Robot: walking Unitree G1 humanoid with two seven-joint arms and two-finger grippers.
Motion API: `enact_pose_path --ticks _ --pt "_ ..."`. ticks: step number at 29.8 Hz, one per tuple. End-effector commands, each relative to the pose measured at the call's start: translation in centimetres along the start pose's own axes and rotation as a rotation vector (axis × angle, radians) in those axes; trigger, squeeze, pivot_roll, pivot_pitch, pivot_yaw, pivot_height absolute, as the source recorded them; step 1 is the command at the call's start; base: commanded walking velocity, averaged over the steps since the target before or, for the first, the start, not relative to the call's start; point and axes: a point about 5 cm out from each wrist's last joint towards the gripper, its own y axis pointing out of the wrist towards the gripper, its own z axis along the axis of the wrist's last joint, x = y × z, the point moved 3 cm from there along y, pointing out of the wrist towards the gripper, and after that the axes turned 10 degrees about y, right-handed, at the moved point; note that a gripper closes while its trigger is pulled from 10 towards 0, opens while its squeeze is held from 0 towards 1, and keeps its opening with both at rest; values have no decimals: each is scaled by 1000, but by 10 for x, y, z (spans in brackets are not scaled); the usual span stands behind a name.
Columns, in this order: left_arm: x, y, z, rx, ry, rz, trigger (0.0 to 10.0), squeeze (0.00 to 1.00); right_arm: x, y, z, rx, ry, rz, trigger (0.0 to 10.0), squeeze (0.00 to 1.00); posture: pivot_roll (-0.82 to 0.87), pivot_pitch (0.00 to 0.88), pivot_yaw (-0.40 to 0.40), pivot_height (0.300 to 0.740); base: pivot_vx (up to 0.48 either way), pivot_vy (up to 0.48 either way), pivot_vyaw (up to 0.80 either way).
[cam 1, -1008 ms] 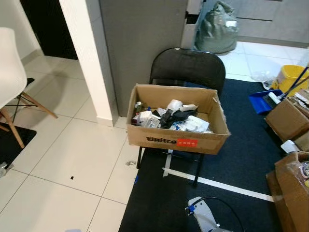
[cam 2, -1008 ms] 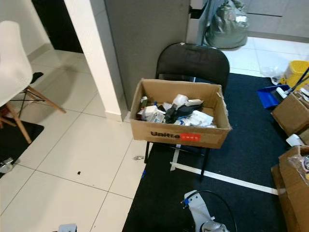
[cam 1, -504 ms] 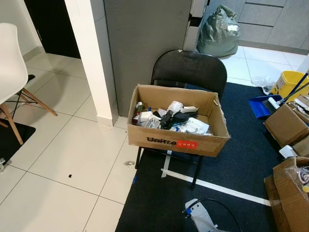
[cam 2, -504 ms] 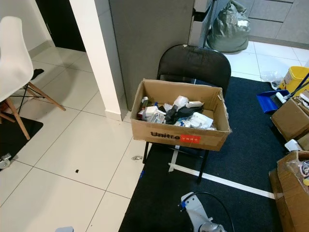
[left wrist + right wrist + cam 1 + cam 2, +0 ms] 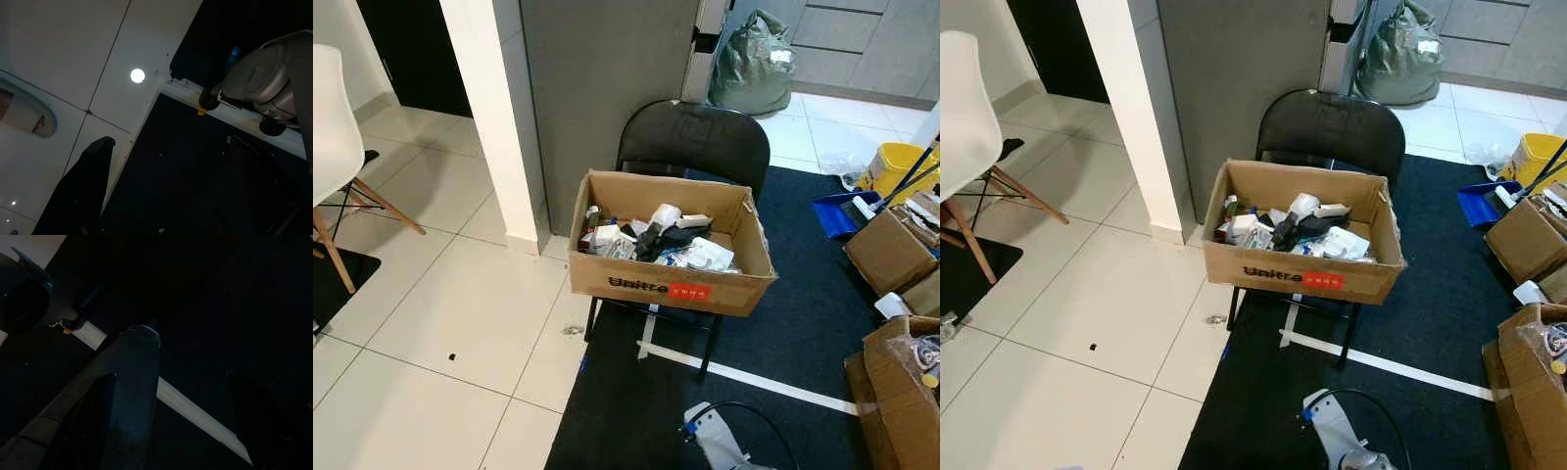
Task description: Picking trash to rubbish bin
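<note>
Brown cardboard is seen at centre: an open box [image 5: 671, 264] is set on the seat of a black folding chair [image 5: 695, 147], with its printed front face toward the near side. It is judged to serve as the rubbish bin.

Risks from here, as judgement. The box overhangs the chair seat on both sides, so it could be tipped or pushed off if it is bumped by an arm or leaned on during a drop. A black cable [image 5: 1371, 416] is looped above the dark rug [image 5: 803, 323] at the robot's right wrist, and the box could be caught on it. No loose trash is clearly made out on the floor; only small dark specks [image 5: 451, 356] and a crumpled clear piece by the rug's edge are seen on the white tiles at left, too small to identify, so a target could be misjudged.

Containers: the box is roughly half filled with white crumpled paper and wrappers [image 5: 700, 257], dark scraps [image 5: 658, 240] and a small bottle-like item at its left end. More cardboard boxes [image 5: 886, 250] are stacked at the right edge, contents unclear. A yellow bucket [image 5: 893, 162] and a blue dustpan [image 5: 832, 211] are placed far right, and a grey-green full sack [image 5: 754, 64] is left at the far side.

Both arms are hung idle over the rug. The left gripper [image 5: 166, 191] is spread, nothing between the fingers. The right gripper [image 5: 166, 426] is also spread and empty.
</note>
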Motion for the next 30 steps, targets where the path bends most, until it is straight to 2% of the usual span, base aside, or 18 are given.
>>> enact_pose_path --ticks 1,6,10,18,30 --pt "-5 -1 -3 -3 -11 20 10000 0 -2 0 -5 -25 -16 5 10000 0 156 84 -25 740 0 0 0" --pt "-6 -1 -4 -8 -14 22 10000 0 -2 0 -3 -14 1 4 10000 0 139 77 -15 740 0 0 0" --pt "-3 -1 -6 -22 -6 15 10000 0 4 -1 -5 -16 17 -16 10000 0 119 67 -5 740 0 0 0" --pt "-5 1 5 0 12 18 10000 0 1 0 -12 -25 30 -13 10000 0 95 66 5 740 0 0 0" --pt "1 3 10 0 41 -2 10000 0 5 -1 -15 -27 55 -25 10000 0 70 58 18 740 0 0 0"
